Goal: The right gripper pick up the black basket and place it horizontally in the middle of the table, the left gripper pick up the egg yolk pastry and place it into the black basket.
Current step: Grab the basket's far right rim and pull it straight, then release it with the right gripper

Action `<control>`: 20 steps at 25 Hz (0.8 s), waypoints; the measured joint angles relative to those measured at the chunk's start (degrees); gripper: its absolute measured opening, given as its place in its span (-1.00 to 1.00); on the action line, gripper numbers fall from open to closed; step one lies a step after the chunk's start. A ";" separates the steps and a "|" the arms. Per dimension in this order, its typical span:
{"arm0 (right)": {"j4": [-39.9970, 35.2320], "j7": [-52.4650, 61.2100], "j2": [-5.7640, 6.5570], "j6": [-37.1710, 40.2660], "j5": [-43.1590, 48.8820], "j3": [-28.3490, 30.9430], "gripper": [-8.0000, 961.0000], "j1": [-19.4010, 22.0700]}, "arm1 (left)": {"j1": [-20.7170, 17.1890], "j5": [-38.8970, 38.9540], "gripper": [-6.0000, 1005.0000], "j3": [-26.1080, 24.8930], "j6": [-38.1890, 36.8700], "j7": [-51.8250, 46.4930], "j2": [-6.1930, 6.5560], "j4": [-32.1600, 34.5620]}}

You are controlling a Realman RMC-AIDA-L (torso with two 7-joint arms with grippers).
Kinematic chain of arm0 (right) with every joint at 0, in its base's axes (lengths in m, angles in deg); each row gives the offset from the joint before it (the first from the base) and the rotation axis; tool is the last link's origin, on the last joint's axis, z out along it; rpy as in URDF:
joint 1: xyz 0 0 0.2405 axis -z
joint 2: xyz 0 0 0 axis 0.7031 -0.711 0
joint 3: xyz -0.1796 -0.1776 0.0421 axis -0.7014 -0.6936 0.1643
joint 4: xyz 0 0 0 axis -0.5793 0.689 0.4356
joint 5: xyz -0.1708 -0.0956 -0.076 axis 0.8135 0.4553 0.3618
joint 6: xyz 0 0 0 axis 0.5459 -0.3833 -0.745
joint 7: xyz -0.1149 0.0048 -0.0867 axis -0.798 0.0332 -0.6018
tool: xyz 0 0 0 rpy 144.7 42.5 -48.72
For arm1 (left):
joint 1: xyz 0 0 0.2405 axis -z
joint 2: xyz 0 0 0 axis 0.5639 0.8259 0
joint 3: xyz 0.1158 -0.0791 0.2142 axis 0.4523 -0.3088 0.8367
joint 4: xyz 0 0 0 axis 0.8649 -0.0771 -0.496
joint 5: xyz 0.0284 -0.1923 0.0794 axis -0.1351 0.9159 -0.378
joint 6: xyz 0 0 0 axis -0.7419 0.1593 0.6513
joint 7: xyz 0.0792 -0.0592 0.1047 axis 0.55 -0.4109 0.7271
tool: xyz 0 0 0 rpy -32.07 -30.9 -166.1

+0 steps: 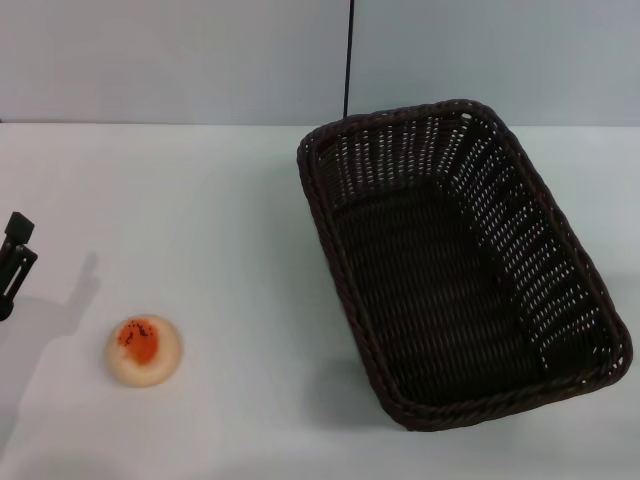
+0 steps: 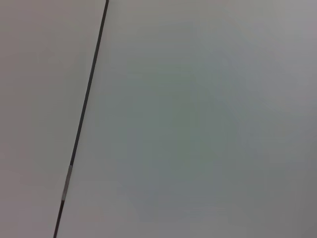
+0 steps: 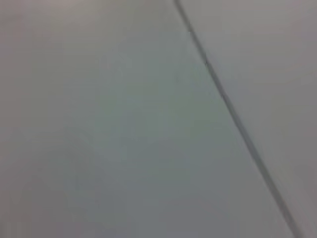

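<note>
Claw first: the left gripper shows only as a sliver at the 9 o'clock edge of the head view, hanging over the table; so little of it is in frame that I cannot tell whether its prongs are spread or pressed together. Toward 4 o'clock from it, near but not touching, the pastry sits alone on the white top, orange patch up. Farther right, well apart from the pastry, the basket stands open side up and looks empty, filling the right half of the view. Its long axis runs on a slant, from about 11 o'clock at the far end to 5 o'clock at the near end, so it lies neither square to the table edge nor in the middle. The right gripper is nowhere in the head view, and both wrist views show only a pale blank surface crossed by a thin dark line, so its state cannot be read either. Judging by this, the basket step has not yet begun. The coming move turns on that slant: the right arm is the nearer one, and I would expect it to take the rim on the 3 o'clock side, carry the basket toward centre and turn its long axis to run 9 to 3.
</note>
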 joint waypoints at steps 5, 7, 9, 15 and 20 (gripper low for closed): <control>-20.22 26.43 2.51 -4.04 15.50 -1.38 0.43 1.64 | 0.95 0.15 0.66 -0.11 0.53 0.08 -0.10 -0.01; -30.11 39.51 3.36 -4.28 22.68 0.17 0.43 1.37 | 1.40 0.12 0.66 -0.02 0.80 0.07 -0.10 -0.01; -41.40 54.08 4.16 -4.24 31.20 1.84 0.42 0.25 | 1.70 0.06 0.66 0.01 0.91 0.10 -0.10 -0.01; -65.36 92.71 8.38 0.22 57.88 3.55 0.42 -8.56 | 1.35 -0.03 0.66 0.13 1.15 0.14 -0.08 0.02; -66.33 104.38 12.94 8.72 77.40 3.48 0.42 -20.78 | 0.64 -0.05 0.65 0.18 1.88 0.29 -0.16 -0.01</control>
